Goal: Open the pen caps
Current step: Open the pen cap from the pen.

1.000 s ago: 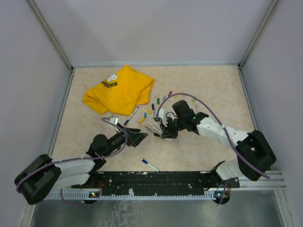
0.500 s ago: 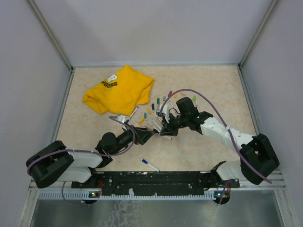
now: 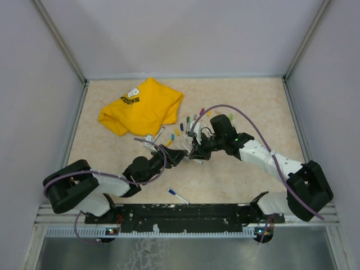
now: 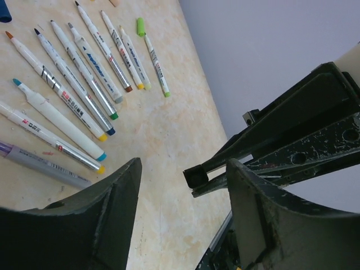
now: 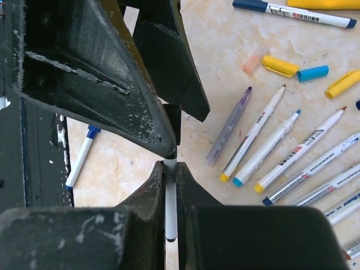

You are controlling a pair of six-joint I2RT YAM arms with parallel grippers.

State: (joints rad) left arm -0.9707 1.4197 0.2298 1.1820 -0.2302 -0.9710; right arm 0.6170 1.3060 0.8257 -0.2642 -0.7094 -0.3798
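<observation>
- Now the right gripper [image 5: 170,169] has its jaws pinched narrow on the white barrel of the held pen [image 5: 170,205], just in front of the row of pens.
- The left gripper [image 4: 184,169] faces it with jaws wide and grips nothing. In the right wrist view its fingers [image 5: 112,79] appear to straddle the pen's far end.
- That end is hidden behind those fingers, so I cannot tell whether a cap sits on it.
- To do this well, I judge the left jaws should close squarely on the end piece alone, not the barrel. They should then draw straight along the pen's length while the right holds firm.
- A sideways tug would likely twist the thin barrel out of the pinch.
- The barrel is slim, round, smooth plastic, so it probably slips easily.
- The other pens [image 4: 73,95] lie side by side on the table [image 4: 169,129], with white and silvery printed barrels and bare coloured tips. One has a loose green cap [image 4: 140,26] by its tip.
- The loose caps [image 5: 279,66], yellow and blue among them, are short, glossy tubes just beyond the tips, and they probably roll.
- A blue-capped pen [image 5: 81,157] lies apart, near the arm bases.
- The table is pale, mottled and matte.
- The soft, crumpled yellow T-shirt [image 3: 140,107] sits off to the left.
</observation>
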